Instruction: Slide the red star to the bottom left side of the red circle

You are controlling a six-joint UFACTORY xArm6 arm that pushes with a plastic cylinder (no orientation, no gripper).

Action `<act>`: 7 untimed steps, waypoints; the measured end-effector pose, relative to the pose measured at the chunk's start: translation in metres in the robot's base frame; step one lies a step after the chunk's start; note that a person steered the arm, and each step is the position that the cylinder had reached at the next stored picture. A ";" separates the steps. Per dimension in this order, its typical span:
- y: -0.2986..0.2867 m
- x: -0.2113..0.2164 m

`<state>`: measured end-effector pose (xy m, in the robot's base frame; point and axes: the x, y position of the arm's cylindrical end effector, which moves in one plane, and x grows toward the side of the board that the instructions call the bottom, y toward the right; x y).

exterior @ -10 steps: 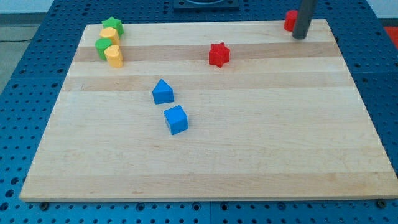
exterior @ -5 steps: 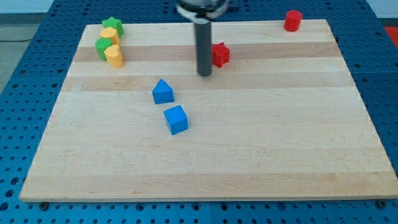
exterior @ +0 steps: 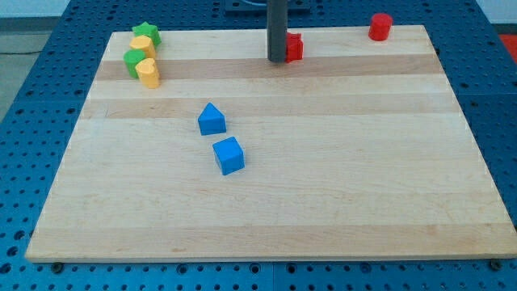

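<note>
My tip [exterior: 278, 60] rests on the counter [exterior: 323, 186] at the far edge, touching the left side of the red star [exterior: 294, 47]. No claw shows; the arm ends in a bare rod. The red circle [exterior: 380, 26] sits well apart, at the far right corner. A blue house-shaped block [exterior: 212, 119] and blue cube [exterior: 229, 155] lie nearer, left of centre.

Robotics lab, blue perforated bench [exterior: 48, 97], wooden board [exterior: 323, 186]
</note>
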<state>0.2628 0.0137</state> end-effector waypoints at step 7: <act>0.121 0.003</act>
<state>0.2657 0.1352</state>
